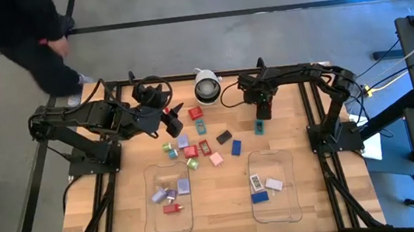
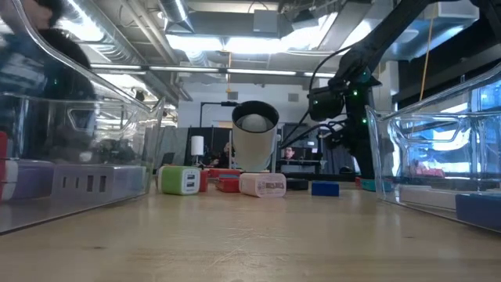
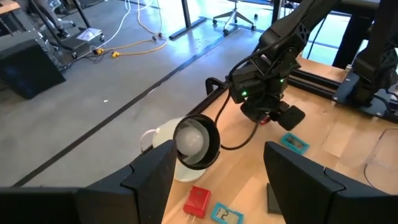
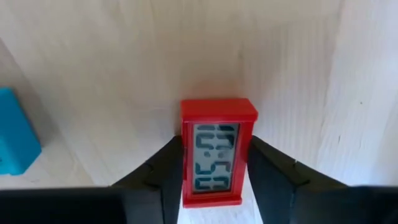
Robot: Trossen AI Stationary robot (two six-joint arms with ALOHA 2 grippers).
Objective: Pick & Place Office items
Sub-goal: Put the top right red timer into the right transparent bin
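While your right end effector (image 4: 214, 180) sits low over the worktop (image 1: 295, 133) near the camera dome (image 1: 206, 87), its two fingers (image 4: 155, 171) press on both sides of a small red clock (image 4: 217, 151), so it is grasping that item. A teal block (image 1: 258, 127) lies just beside it. Your left end effector (image 3: 217, 180) hangs released above a red block (image 3: 198, 201), left of the dome. Most loose office items (image 1: 195, 145) lie scattered between the arms. Look at the left tray (image 1: 168, 200): it holds lilac pieces and a red one. Your right tray (image 1: 275, 186) holds a blue block (image 1: 259, 197) and two white pieces.
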